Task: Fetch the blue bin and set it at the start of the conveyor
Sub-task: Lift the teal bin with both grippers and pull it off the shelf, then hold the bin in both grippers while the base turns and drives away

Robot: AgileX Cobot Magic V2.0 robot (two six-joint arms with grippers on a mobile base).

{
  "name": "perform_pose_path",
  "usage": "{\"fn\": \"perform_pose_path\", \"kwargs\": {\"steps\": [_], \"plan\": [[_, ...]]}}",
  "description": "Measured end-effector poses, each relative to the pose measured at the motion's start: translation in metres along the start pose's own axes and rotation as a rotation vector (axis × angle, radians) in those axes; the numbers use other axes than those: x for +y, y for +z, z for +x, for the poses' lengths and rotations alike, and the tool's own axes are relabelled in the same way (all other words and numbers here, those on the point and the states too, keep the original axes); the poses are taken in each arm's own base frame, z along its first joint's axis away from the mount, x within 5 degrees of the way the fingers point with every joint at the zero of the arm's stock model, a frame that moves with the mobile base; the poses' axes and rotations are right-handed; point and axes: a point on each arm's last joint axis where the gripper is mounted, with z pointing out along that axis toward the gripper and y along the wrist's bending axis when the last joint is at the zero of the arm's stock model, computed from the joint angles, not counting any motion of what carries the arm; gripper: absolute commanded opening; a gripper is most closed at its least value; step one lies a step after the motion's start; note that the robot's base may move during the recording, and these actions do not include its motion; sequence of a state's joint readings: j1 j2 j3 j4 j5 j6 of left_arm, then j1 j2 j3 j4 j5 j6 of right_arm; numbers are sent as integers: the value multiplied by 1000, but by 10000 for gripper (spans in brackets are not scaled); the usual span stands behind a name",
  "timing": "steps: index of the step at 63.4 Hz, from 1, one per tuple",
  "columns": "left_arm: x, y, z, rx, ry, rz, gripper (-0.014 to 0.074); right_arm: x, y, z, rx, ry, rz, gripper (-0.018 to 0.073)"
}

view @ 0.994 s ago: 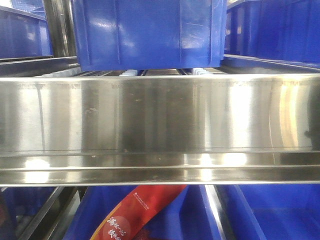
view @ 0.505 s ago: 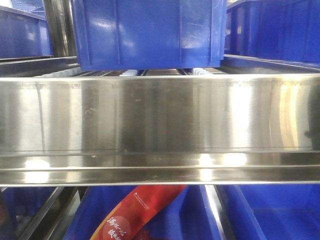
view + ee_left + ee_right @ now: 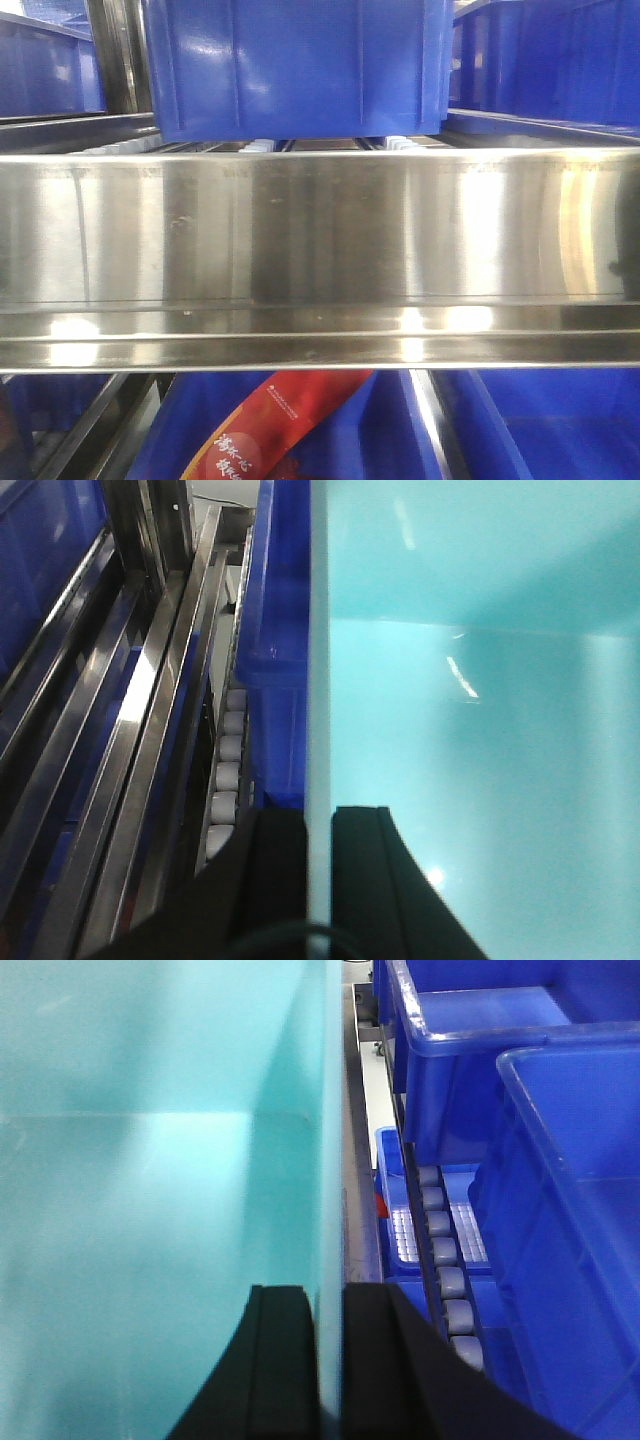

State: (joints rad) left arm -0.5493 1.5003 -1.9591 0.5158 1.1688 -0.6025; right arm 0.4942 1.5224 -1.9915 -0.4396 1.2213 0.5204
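The blue bin, a pale turquoise tub, fills the right part of the left wrist view, and the same blue bin fills the left part of the right wrist view. My left gripper is shut on the bin's left wall, one black finger outside and one inside. My right gripper is shut on the bin's right wall in the same way. The conveyor start is out of view. In the front view neither the bin nor a gripper shows.
A shiny steel shelf rail spans the front view, with a dark blue crate above it and a red packet below. Steel rails and white rollers run left of the bin. Dark blue crates stand right of it.
The front view has not shifted, and the dark blue crate above the rail sits in the same place. Nothing else differs either.
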Motion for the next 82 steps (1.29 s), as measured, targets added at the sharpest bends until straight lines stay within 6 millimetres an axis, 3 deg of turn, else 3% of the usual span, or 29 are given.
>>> {"fn": "perform_pose_path", "kwargs": {"steps": [82], "plan": [[0,-1,0,-4,0,0,-111,0,1,1,10,-1,8,-153]]}}
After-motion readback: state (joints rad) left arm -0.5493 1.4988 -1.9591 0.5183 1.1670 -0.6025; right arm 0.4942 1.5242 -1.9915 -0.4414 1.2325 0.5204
